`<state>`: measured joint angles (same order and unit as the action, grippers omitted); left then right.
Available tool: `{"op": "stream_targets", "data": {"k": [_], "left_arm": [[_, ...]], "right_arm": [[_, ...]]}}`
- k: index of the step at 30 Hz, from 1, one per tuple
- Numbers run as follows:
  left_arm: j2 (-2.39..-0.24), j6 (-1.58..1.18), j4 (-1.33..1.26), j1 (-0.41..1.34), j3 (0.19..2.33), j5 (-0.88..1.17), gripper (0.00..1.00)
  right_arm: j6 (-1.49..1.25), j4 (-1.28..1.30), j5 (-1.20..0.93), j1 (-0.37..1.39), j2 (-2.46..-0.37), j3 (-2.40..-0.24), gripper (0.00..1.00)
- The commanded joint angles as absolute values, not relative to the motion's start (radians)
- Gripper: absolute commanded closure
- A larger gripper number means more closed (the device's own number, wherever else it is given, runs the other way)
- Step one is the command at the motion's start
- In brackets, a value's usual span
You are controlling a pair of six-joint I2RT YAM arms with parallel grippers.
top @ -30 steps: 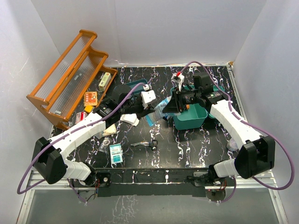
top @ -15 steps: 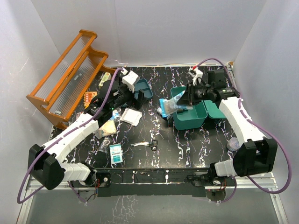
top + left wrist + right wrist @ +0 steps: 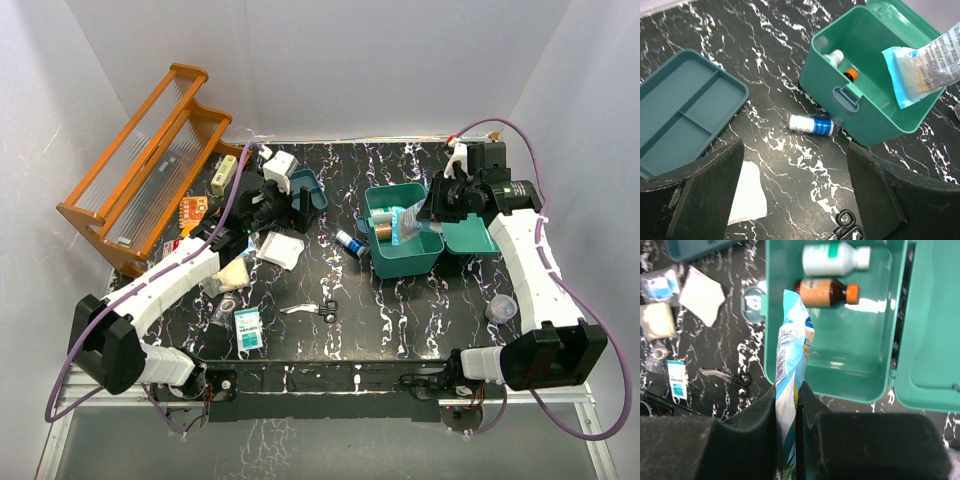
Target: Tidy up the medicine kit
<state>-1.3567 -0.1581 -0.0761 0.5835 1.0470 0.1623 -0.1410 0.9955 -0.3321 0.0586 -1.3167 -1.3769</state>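
Teal-green medicine kit (image 3: 405, 262) sits right of centre on the black marbled table (image 3: 400, 310), lid open to the right, with a white bottle (image 3: 832, 257) and an amber bottle (image 3: 822, 292) inside. Right arm runs up the table's right edge, wrist bent leftward; right gripper (image 3: 788, 395) is pinched on a blue-edged pouch (image 3: 791, 350) over the open box. Left arm reaches diagonally forward, left gripper (image 3: 795, 195) spread wide apart near the teal tray (image 3: 682, 110).
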Motion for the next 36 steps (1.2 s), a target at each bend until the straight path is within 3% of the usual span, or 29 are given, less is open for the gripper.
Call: {"op": "stream_targets", "data": {"k": [1, 20, 31, 35, 36], "left_arm": [[-1.364, -0.168, -0.076, 0.579, 1.07, 0.204, 0.18], [-1.48, -0.159, -0.127, 0.546, 1.089, 0.151, 0.18], [-1.53, -0.153, -0.124, 0.494, 1.1, 0.164, 0.17], [-1.55, -0.16, -0.135, 0.491, 1.108, 0.17, 0.17], [-1.553, -0.161, -0.142, 0.492, 1.11, 0.175, 0.17]], "right_arm": [[-0.128, 1.022, -0.284, 0.06, -1.366, -1.41, 0.98], [-0.117, 1.001, -0.375, 0.133, -1.648, -1.479, 0.98], [-0.127, 0.995, -0.431, 0.148, -1.733, -1.457, 0.9], [-0.15, 1.003, -0.372, 0.165, -1.735, -1.453, 0.84], [-0.159, 1.002, -0.372, 0.166, -1.735, -1.452, 0.78]]}}
